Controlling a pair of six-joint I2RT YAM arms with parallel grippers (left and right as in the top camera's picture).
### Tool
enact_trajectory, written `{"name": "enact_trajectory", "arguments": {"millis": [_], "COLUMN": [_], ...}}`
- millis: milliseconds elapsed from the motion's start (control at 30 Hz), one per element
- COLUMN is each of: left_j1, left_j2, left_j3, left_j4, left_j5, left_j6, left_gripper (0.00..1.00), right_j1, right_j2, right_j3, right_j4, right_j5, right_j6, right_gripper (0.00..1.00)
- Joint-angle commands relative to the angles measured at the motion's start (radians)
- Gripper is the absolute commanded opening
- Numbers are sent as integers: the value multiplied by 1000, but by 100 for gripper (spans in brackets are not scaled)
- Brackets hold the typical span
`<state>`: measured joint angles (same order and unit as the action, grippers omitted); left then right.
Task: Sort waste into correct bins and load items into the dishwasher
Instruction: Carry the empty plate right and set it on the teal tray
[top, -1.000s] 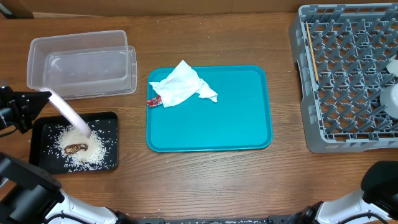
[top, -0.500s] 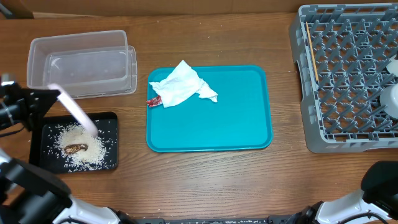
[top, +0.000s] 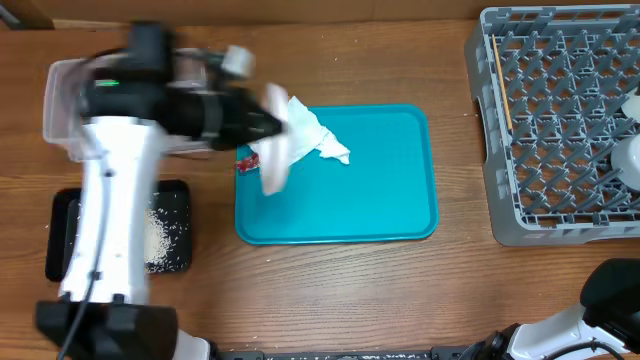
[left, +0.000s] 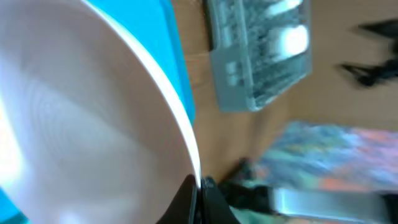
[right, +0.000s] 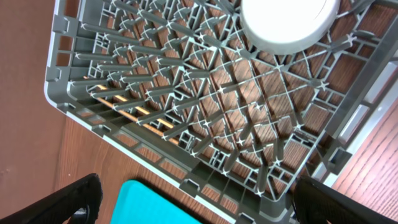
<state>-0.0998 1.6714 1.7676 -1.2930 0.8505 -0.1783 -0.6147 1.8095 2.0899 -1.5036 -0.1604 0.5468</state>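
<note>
Blur everywhere! The round white flat plate (left: 81, 118) swamped the left, rim pinched in the dark jaws; teal plastic tray (left: 158, 37), grey pegged rack (left: 261, 56) behind.

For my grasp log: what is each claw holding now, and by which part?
The left claw pinches the white plate by its rim. The right claw is open and holds nothing.

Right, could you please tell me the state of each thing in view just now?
left gripper: shut on plate rim
plate: held, blurred, over teal tray
right gripper: open
napkin: crumpled, on teal tray
black tray: holds crumbs
dish rack: holds chopsticks and a white dish
</note>
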Motion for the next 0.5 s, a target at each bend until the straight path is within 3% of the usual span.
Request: {"name": "enact_trajectory", "arguments": {"millis": [0, 167, 267, 467], "left_j1": [-320, -651, -751, -878], "left_j2": [31, 166, 257, 397], "left_j3": [-7, -7, -7, -7], "left_j4": [136, 261, 331, 510], "left_j5": [-534, -949, -1006, -1041], "left_j6": [-322, -428, -397, -145], "left_gripper": [4, 4, 4, 4], "right_j1": [-3, -3, -3, -3], "right_j2": [-5, -5, -5, -5], "right_j3": [5, 5, 5, 5], "right_j4": [2, 2, 2, 2], "right_j5": [-5, -5, -5, -5], "right_j6": [4, 4, 4, 4], "right_gripper": [100, 100, 100, 100]}}
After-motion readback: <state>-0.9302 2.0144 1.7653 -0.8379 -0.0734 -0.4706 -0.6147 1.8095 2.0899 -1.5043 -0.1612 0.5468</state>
